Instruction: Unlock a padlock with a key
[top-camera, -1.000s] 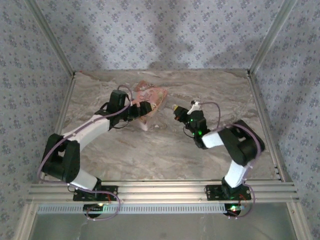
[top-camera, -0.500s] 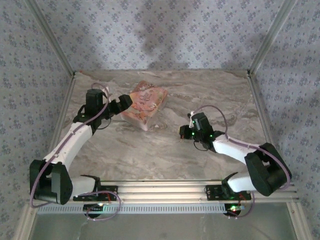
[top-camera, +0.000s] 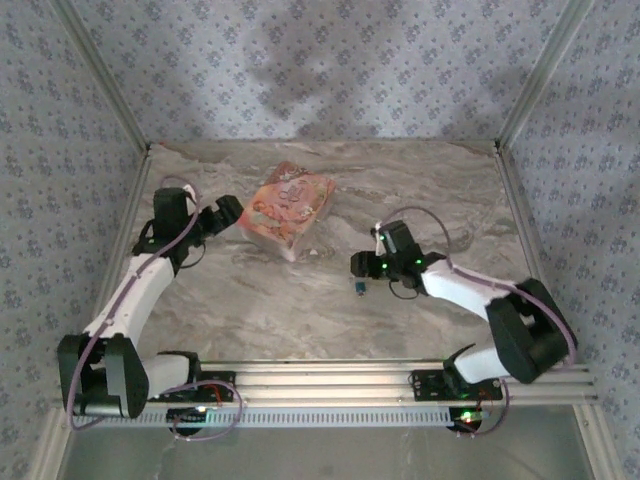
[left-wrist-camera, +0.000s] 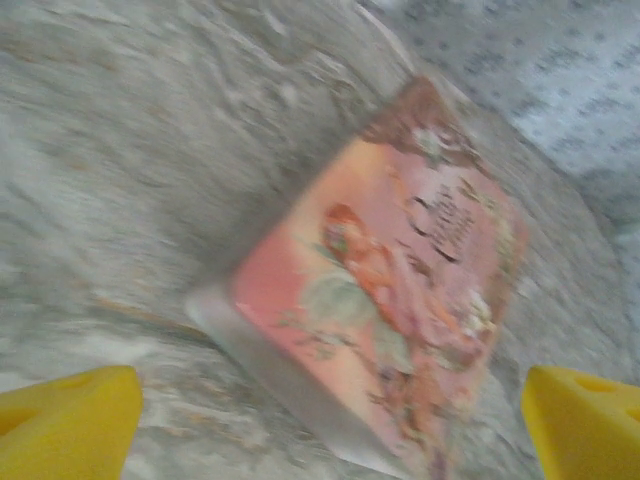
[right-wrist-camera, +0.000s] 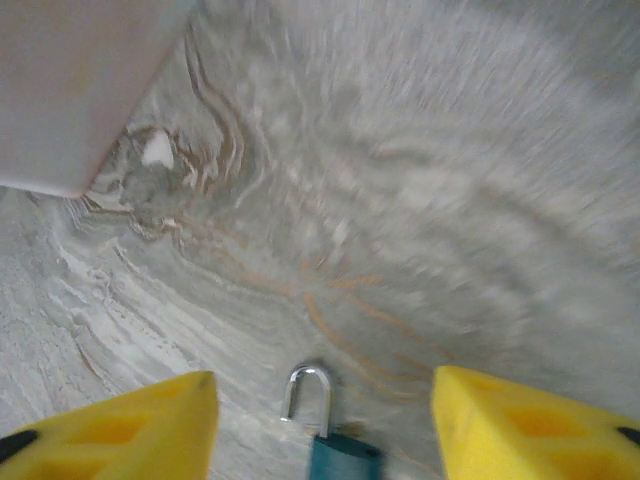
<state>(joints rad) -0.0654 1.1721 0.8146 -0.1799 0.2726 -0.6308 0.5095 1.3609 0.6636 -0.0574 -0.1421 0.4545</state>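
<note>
A small padlock (right-wrist-camera: 338, 458) lies flat on the marble table; its body looks teal and its silver shackle (right-wrist-camera: 308, 390) has one leg out of the body. My right gripper (right-wrist-camera: 320, 405) hangs open just above it, yellow fingers (right-wrist-camera: 120, 430) to either side and not touching. From above, the padlock (top-camera: 356, 288) is a small blue speck just in front of the right gripper (top-camera: 359, 268). My left gripper (left-wrist-camera: 330, 415) is open and faces the flat pink printed packet (left-wrist-camera: 400, 300). In the top view the left gripper (top-camera: 226, 212) sits just left of the packet (top-camera: 288, 208).
The marble tabletop (top-camera: 300, 300) is fenced by an aluminium frame with patterned walls behind. A pale flat corner (right-wrist-camera: 80, 90) juts into the right wrist view at upper left. Both wrist views are blurred by motion.
The left arm has drawn back to the left, off the pink packet. The right gripper came down and back toward its base from mid-table, and the padlock now lies on the table at its fingers.
</note>
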